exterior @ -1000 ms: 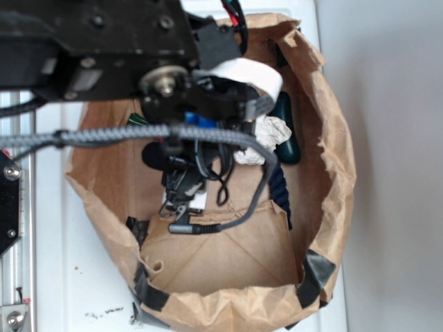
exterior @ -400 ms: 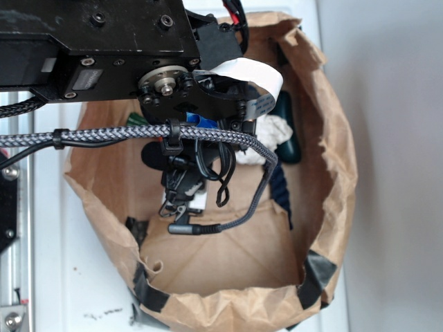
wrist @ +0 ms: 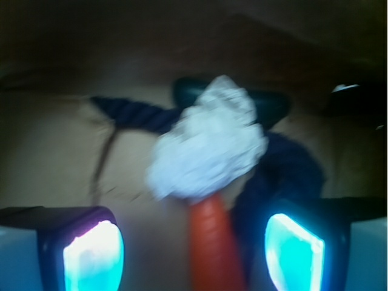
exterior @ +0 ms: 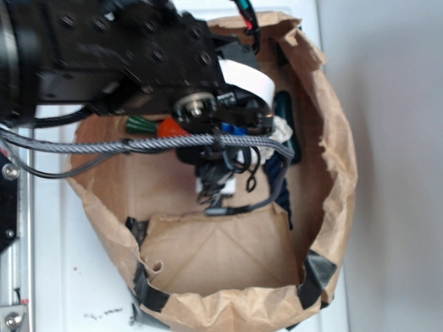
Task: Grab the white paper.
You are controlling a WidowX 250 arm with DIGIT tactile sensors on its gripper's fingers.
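A: Brown paper bag, mouth rolled open, standing on the white bench. Black tape patches on its near rim. The black arm reaches in from the upper left, with a braided grey cable running across it.

B: And the white paper?

A: Inside the bag, on its floor toward the far right side. In the exterior view only a sliver of it shows past the arm. In the wrist view, which is blurred, it sits centred ahead of the hand, beyond the fingertips.

B: State of the hand?

A: Spread wide. Both pads glow cyan, left pad and right pad well apart, nothing between them except the orange toy carrot on the bag floor below. The wad is not touched by either pad.

B: Neighbours?

A: The carrot's tip meets the near edge of the wad. A dark blue rope curls around its right and far sides. A dark green object lies just behind it; I cannot tell what it is.
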